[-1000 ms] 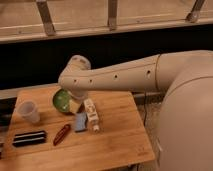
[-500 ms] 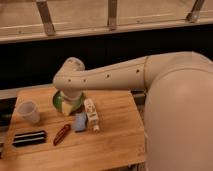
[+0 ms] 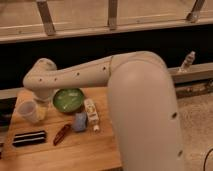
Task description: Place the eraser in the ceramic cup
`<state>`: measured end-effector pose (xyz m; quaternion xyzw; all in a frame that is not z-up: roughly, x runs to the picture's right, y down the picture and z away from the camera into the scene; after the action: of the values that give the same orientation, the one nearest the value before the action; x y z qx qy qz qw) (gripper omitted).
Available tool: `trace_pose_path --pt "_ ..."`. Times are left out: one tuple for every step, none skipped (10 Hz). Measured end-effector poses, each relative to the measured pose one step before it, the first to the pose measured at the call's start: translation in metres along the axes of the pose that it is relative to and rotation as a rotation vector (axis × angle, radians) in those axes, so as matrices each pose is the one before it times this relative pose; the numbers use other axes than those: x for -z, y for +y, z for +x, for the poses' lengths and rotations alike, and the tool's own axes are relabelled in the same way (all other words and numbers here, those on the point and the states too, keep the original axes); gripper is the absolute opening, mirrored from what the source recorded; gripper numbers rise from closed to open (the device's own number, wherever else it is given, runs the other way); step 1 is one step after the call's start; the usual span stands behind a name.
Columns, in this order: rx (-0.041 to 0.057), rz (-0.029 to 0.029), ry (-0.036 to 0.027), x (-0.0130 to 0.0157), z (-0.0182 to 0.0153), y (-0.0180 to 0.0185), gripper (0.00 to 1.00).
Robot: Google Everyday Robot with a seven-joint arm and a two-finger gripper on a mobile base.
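Observation:
The eraser (image 3: 29, 138), a long flat black block with pale stripes, lies flat near the front left of the wooden table (image 3: 82, 152). Behind it stands the small white ceramic cup (image 3: 27, 111), upright. My arm reaches across from the right, and its wrist (image 3: 40, 80) hangs over the table's back left corner. The gripper (image 3: 42, 109) points down just right of the cup, behind the eraser, partly hidden by the wrist. It is open, with nothing in it.
A green bowl (image 3: 68, 99) sits right of the wrist. A pale bottle, a blue-grey pad (image 3: 79, 121) and a slim red object (image 3: 61, 134) lie mid-table. My arm's bulky shoulder (image 3: 142, 115) hides the table's right side. A dark wall runs behind.
The arm has swung left across the table, from above the bowl to beside the cup. The objects on the table have not moved.

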<state>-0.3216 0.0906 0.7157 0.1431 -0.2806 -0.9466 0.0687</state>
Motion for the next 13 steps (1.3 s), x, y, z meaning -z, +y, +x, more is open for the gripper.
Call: trace_pose_path --pt "0.04030 0.02641 0.00913 -0.00766 0.01369 -0.01557 0.80" --pt "0.02154 0.01459 0.00663 -0.00293 0.00991 -0.01045 0.80" --pt "-0.00346 -0.00834 -0.00459 0.00042 -0.00436 0.00446 0.80" --pt "-0.00113 0.00003 -0.00067 0.00008 -0.00080 0.00020 0.80" --pt "0.00043 0.00231 0.00089 -0.00016 0.00123 -0.00103 0.80" --pt "-0.00005 0.00303 0.00031 -0.00049 0.00040 -0.00112 0.80" --pt "-0.00107 0.00787 -0.00271 -0.00180 -0.00251 -0.00043 0.80" --pt "-0.00288 0.02224 0.00111 -0.00620 -0.00102 -0.00788 0.80" --pt "-0.00953 0.02301 0.00376 -0.01091 -0.00142 -0.01124 0.80" --pt "-0.02061 0.02364 -0.00083 -0.01517 -0.00753 -0.01190 0.80" --pt "-0.01969 0.02353 0.00356 -0.01453 -0.00687 -0.01142 0.80" --pt "-0.01402 0.02819 0.00919 -0.01508 -0.00468 -0.01186 0.80" --pt "-0.00259 0.02222 0.01051 -0.01296 -0.00123 -0.00786 0.80"
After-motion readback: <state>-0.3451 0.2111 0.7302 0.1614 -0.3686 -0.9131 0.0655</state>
